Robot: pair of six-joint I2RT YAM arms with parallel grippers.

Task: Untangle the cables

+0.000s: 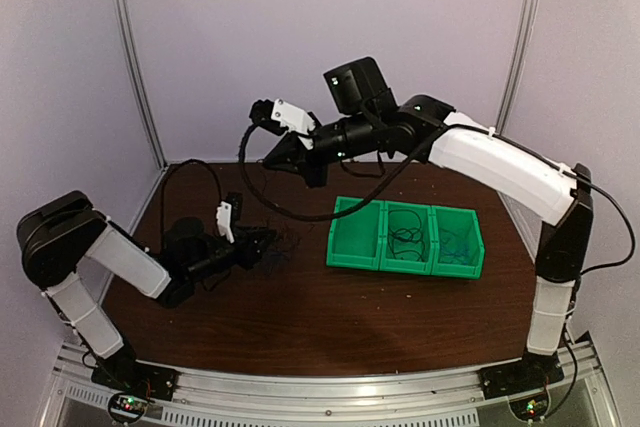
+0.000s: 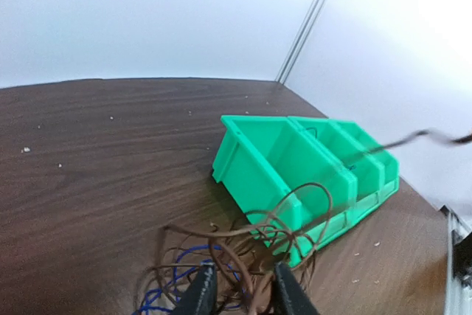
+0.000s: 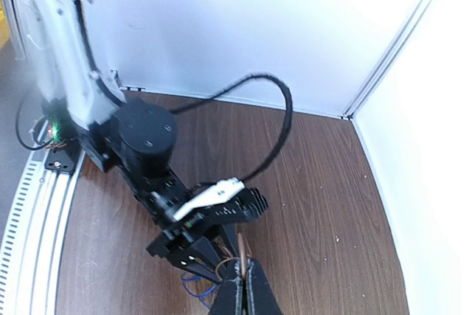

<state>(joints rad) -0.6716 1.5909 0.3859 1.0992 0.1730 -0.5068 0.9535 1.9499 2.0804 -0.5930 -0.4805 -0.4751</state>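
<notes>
STEP: draw one strand out of loose tangle of thin dark and blue wires [image 2: 221,271], lying on brown wooden table [image 1: 300,317] just beside green three-compartment plastic bin [image 1: 345,247] | right gripper [image 3: 241,265]: held high, pressed together on thin brown strand [image 3: 241,245] | left gripper [image 2: 247,289]: low, partly spread astride tangle | HOW: pin tangle first, then lift slowly, straight up | WATCH: sagging thick black arm cable [image 1: 300,212] near tangle; avoid hooking loops on bin rim

We log a green bin [image 1: 400,260] of three compartments, right of centre on the tabletop [image 1: 300,317] | we see dark wood-grain tabletop with pale specks [image 2: 26,150] | we note white walls [image 1: 300,27] behind | metal rail [image 1: 330,389] along near edge
</notes>
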